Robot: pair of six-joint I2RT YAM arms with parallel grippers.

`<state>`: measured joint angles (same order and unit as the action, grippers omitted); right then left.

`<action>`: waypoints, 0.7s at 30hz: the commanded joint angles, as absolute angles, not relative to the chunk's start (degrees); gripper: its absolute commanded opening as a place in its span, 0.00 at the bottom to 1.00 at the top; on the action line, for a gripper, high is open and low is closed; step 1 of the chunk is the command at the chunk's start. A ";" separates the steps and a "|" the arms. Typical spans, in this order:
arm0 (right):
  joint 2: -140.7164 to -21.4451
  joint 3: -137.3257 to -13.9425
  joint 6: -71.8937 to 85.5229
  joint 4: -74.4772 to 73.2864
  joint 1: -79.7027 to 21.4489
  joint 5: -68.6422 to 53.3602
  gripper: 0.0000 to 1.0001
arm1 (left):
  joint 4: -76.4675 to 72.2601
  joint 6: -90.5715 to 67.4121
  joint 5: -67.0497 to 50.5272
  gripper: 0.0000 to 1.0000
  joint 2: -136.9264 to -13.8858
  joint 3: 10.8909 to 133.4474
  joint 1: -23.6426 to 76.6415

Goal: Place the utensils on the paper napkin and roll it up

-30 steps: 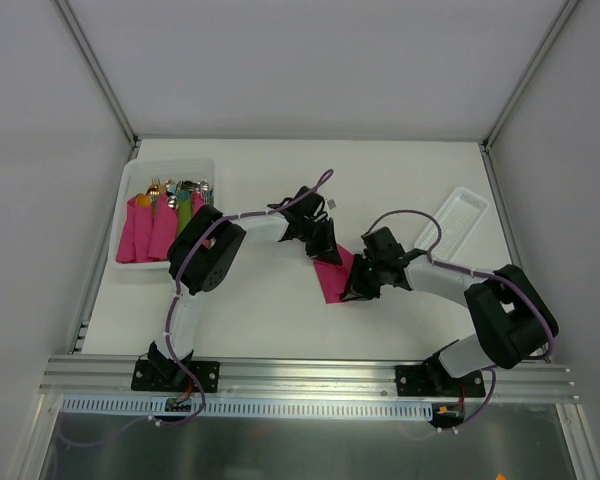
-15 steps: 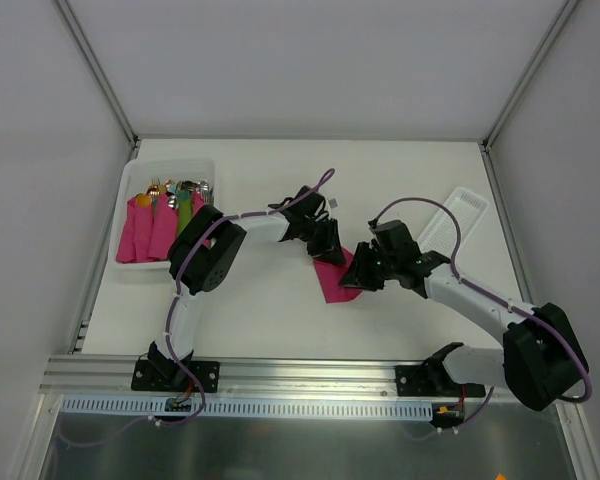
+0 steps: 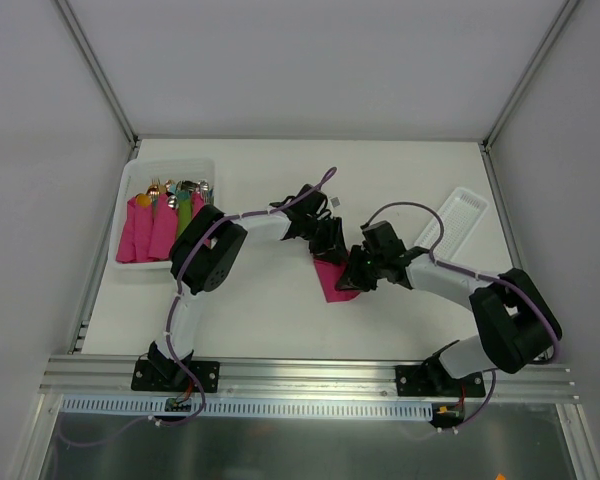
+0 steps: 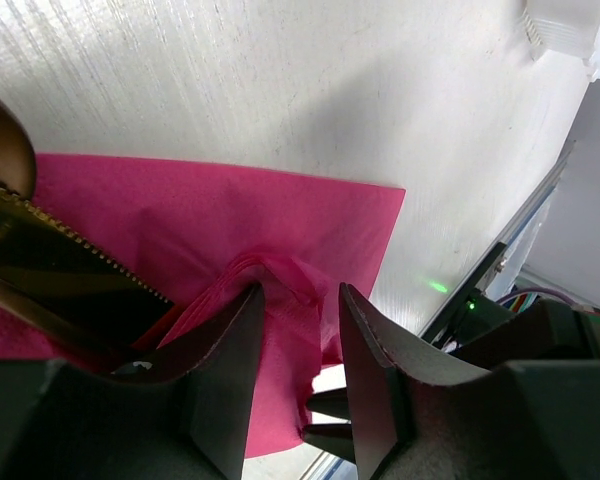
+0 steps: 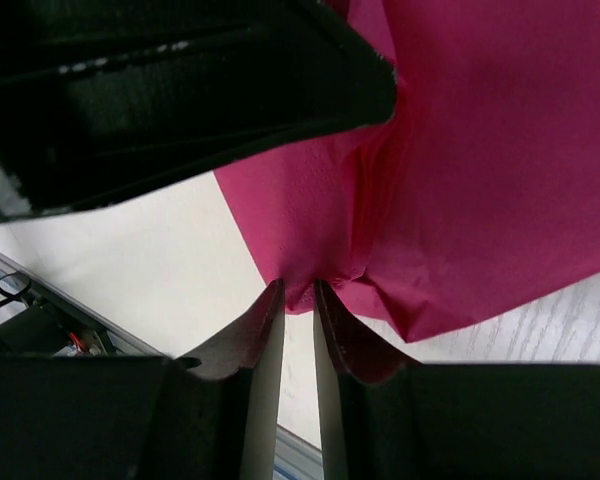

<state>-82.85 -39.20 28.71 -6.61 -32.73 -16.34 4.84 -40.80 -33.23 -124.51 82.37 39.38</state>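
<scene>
Swinging back in toward the middle, the right arm (image 3: 500, 320) had drawn its elbow closer than half a second before, and the left pincer (image 4: 300, 300) had parted its jaws. Both arms reached over the white surface (image 3: 250, 300), the left arm (image 3: 205, 255) stretching from its base to the centre. A clear bin (image 3: 170, 165) sat at the far left and held pink bundles (image 3: 150, 228) with mixed cutlery tips. A white tray (image 3: 460, 215) lay tilted at the far right.

Between the two wrists, near the middle of the surface, lay the paper napkin (image 3: 332, 283), magenta and partly rumpled. The left pincer stood spread, a raised fold of the napkin loose between its jaws. The right pincer (image 5: 298, 290) was pressed nearly together, its tips slightly apart over the napkin's edge. In the left wrist view the utensils (image 4: 50, 250) rested on the napkin beside that fold, showing a gold serrated blade and part of a rounded bowl.
</scene>
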 commanded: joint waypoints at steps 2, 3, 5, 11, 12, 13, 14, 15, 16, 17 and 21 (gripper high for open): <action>-84.90 -40.87 29.36 -3.60 -32.43 -14.77 0.20 | 7.47 -37.79 -30.06 0.38 -127.18 82.62 39.73; -85.25 -40.70 29.44 -3.69 -32.34 -14.59 0.20 | 7.47 -37.79 -30.41 0.39 -127.18 82.70 39.73; -86.39 -40.26 29.88 -4.39 -32.17 -14.07 0.19 | 7.56 -37.79 -30.93 0.41 -127.18 83.05 39.73; -88.42 -38.32 31.64 -5.10 -31.90 -13.80 0.18 | 7.47 -35.77 -32.78 0.50 -122.88 85.16 39.64; -88.50 -38.15 31.81 -5.27 -31.90 -13.36 0.17 | 7.56 -35.51 -32.96 0.52 -122.09 85.60 39.64; -88.59 -37.97 31.90 -5.27 -31.90 -13.27 0.17 | 7.47 -34.99 -33.66 0.55 -120.17 85.95 39.55; -88.77 -37.62 31.99 -5.27 -31.99 -13.18 0.17 | 7.47 -34.72 -33.92 0.57 -119.02 86.57 39.55; -88.77 -37.44 32.25 -5.27 -31.91 -12.92 0.17 | 7.47 -34.37 -34.19 0.58 -116.74 86.66 39.55; -88.86 -37.27 32.43 -5.27 -31.90 -12.92 0.17 | 7.56 -33.93 -34.36 0.60 -115.59 86.75 39.55; -88.94 -37.18 32.43 -5.27 -31.99 -12.92 0.16 | 7.56 -33.49 -34.37 0.60 -114.27 86.66 39.46; -89.47 -36.65 32.96 -5.27 -31.99 -12.75 0.15 | 7.56 -32.96 -33.31 0.58 -107.85 83.59 37.97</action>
<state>-87.24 -38.50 32.91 -3.14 -31.94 -16.12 8.47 -34.72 -32.25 -116.46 84.07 39.07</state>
